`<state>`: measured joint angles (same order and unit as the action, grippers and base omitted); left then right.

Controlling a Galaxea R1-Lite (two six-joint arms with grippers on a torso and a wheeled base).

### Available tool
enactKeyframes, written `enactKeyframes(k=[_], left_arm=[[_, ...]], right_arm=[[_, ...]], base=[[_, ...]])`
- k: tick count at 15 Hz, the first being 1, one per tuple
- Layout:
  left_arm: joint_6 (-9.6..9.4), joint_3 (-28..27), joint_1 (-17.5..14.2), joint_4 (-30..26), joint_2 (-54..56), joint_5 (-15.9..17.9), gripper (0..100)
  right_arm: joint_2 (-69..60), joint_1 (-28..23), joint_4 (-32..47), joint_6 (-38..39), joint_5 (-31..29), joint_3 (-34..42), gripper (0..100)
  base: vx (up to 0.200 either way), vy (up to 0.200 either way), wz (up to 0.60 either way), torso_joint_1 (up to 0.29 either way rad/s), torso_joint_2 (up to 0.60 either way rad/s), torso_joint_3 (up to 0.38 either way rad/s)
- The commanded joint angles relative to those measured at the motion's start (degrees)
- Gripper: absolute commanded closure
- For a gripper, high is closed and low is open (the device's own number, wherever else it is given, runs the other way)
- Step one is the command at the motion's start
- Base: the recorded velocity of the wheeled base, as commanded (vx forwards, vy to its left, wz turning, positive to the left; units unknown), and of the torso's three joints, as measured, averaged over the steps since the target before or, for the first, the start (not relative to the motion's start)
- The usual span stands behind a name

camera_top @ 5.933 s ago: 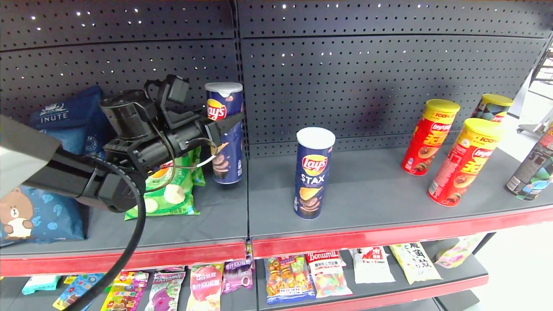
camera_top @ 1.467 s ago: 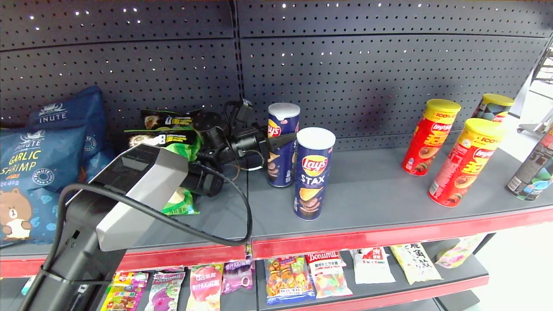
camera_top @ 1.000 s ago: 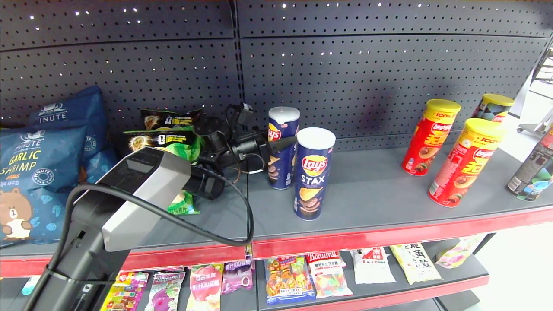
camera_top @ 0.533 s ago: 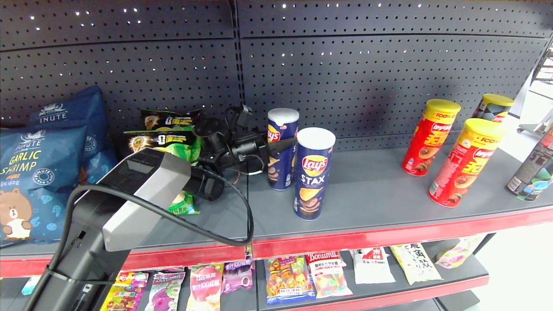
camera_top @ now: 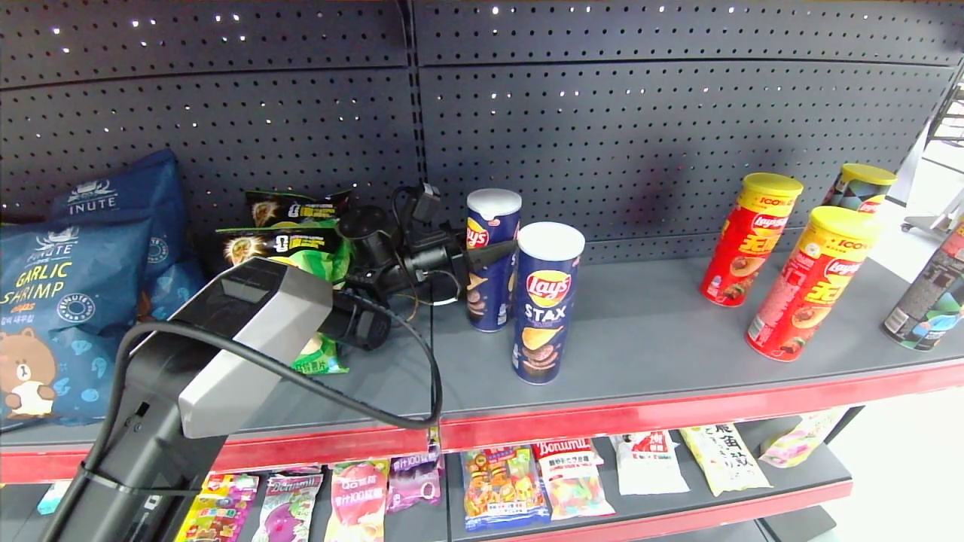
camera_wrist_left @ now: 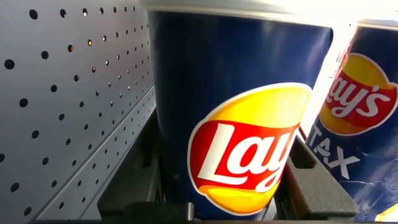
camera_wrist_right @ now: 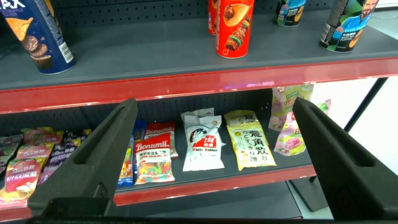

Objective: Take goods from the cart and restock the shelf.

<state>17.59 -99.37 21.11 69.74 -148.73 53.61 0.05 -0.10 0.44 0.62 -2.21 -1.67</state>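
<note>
A blue chip can stands upright at the back of the grey shelf, just behind and left of a second blue chip can. My left gripper is shut on the rear can at mid-height, one finger on each side. In the left wrist view the held blue chip can sits between the dark fingers, with the second blue chip can close beside it. My right gripper hangs open and holds nothing, low in front of the shelf's red edge.
Green snack bags and blue bags lie left of the left arm. Two red cans and dark cans stand to the right. Bare shelf lies between the blue and red cans. Snack packets fill the lower shelf.
Since the oldest frame my left arm has carried the blue chip can rightward and deeper, to just behind the other blue can. Over the last second it sank slightly, then held still.
</note>
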Motion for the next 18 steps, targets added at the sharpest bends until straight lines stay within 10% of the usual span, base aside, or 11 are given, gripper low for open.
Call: enactKeyframes(k=[1, 8, 9, 18], left_arm=[[-0.10, -0.1, 0.0, 0.0, -0.1, 0.0, 100], [-0.10, -0.1, 0.0, 0.0, -0.1, 0.0, 100], [-0.10, -0.1, 0.0, 0.0, -0.1, 0.0, 0], [-0.01, 0.1, -0.2, -0.5, 1.9, 1.6, 0]], right_arm=[[0.0, 0.0, 0.0, 0.0, 0.0, 0.0, 0], [0.0, 0.0, 0.0, 0.0, 0.0, 0.0, 0], [0.0, 0.0, 0.0, 0.0, 0.0, 0.0, 0], [0.0, 0.0, 0.0, 0.0, 0.0, 0.0, 0]], base=[[0.000, 0.000, 0.00, 0.000, 0.00, 0.000], [0.000, 0.000, 0.00, 0.000, 0.00, 0.000], [0.000, 0.000, 0.00, 0.000, 0.00, 0.000], [0.000, 0.000, 0.00, 0.000, 0.00, 0.000]])
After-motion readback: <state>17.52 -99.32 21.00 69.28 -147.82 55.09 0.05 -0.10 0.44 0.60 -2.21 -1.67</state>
